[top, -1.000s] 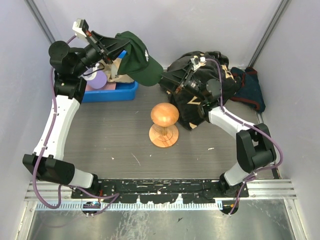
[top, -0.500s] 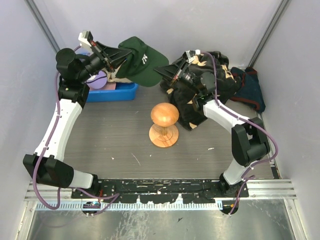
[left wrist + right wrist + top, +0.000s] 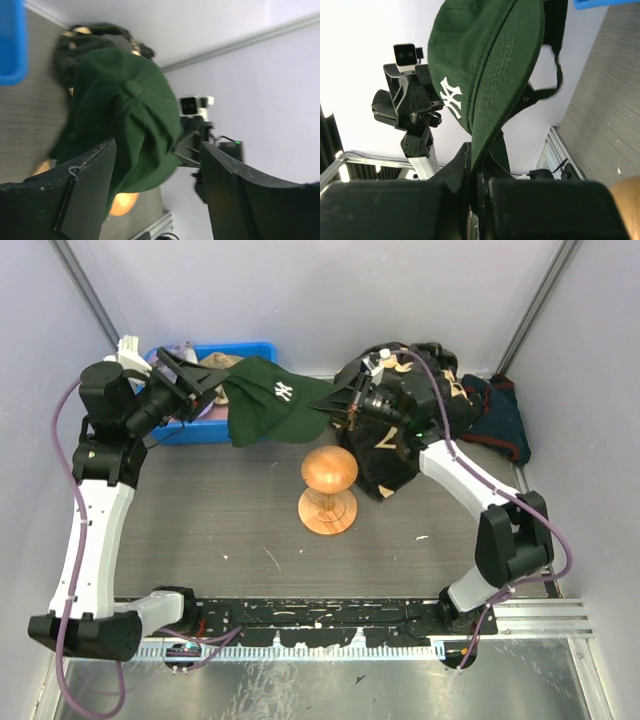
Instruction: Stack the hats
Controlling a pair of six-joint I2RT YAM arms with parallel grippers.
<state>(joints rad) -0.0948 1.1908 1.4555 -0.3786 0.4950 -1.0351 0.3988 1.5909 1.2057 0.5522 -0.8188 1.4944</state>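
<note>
hanging the dark green cap (image 3: 270, 405) in the air between the two arms, above the far part of the table (image 3: 220, 510) and just behind the wooden stand (image 3: 328, 475), and touching neither. pinching the edge of the cap's brim in the right gripper (image 3: 335, 408), both fingers pressed together on the fabric, as seen plainly from the right wrist (image 3: 474, 152). spreading the left gripper (image 3: 205, 390) wide at the opposite side of the cap, with the crown (image 3: 125, 100) sitting between the parted fingers. lying close against one finger (image 3: 85, 190) and standing well clear of the other, so clamping nothing there. turning the white embroidered logo (image 3: 282, 391) up toward the top camera and pointing the brim at the right gripper. letting the back strap (image 3: 555, 75) droop loose. reaching with the left arm over a blue bin (image 3: 250, 347) at the far wall, most of its contents being hidden. crossing with the right arm over a crumpled black cloth (image 3: 440, 405) with tan marks.
</note>
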